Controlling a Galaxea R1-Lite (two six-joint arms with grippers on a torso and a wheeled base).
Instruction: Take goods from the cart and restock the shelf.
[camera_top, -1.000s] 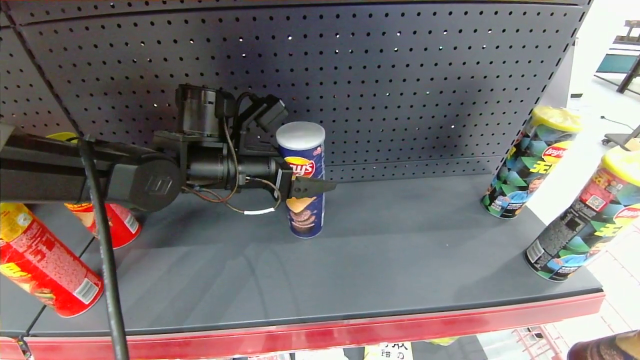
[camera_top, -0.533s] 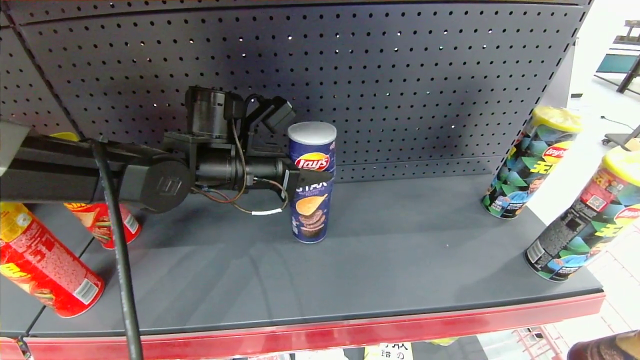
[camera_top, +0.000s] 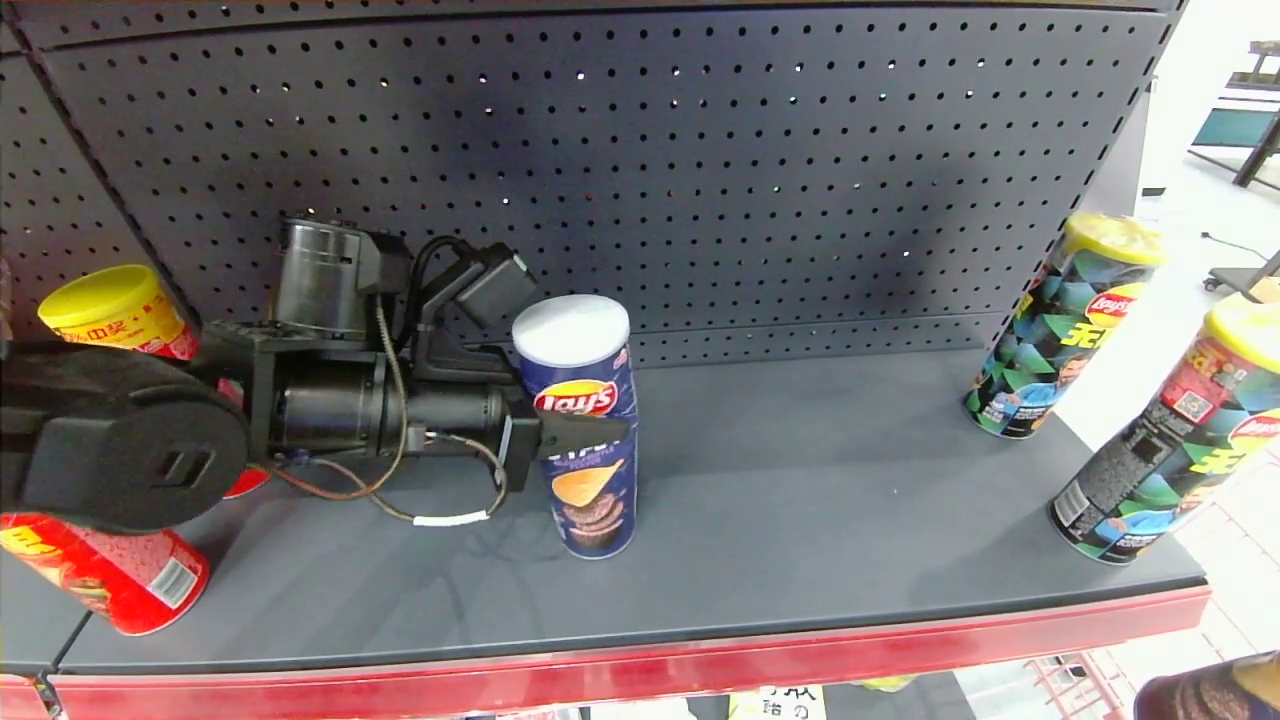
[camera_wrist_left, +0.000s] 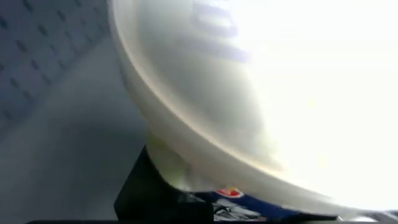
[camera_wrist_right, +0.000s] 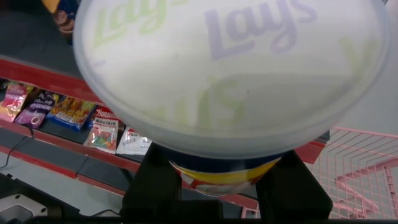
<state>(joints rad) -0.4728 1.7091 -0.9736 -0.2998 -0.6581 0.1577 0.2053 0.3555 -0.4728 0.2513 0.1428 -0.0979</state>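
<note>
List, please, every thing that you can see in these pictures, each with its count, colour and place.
blue can: 1, blue, white lid, standing mid-left on the shelf
red cans: 2, red, left end of the shelf
patterned cans: 2, black and teal, yellow lids, right end of the shelf
shelf: 1, dark grey, red front edge
pegboard: 1, dark grey, behind the shelf
pale-lidded can: 1, dark blue body, in the right gripper
snack packets: several, mixed colours, on a lower shelf
cart: 1, pink wire, beyond the pale-lidded can
left gripper: black, shut on the blue can
right gripper: black, shut on the pale-lidded can
</note>
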